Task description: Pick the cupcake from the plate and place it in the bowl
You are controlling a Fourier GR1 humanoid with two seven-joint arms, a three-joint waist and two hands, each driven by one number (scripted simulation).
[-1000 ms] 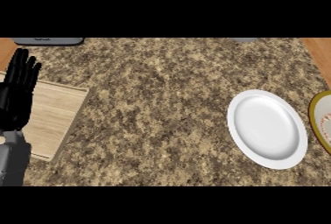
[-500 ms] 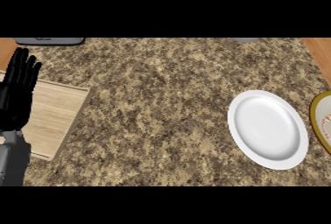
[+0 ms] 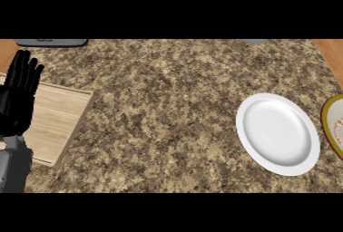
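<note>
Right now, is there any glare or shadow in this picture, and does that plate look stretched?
Head view: the white plate shows soft shading, no harsh glare, and looks taller than wide. Left hand rests open at the left edge. The bowl is cut off at the right.

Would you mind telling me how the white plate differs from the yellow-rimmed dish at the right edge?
The white plate is plain white all over, while the yellow-rimmed dish has a yellow rim and a pale inside. The plate shows whole on the granite counter; the dish is cut off by the view's right edge. Both are rounded, lie side by side, and no cupcake shows on either.
</note>
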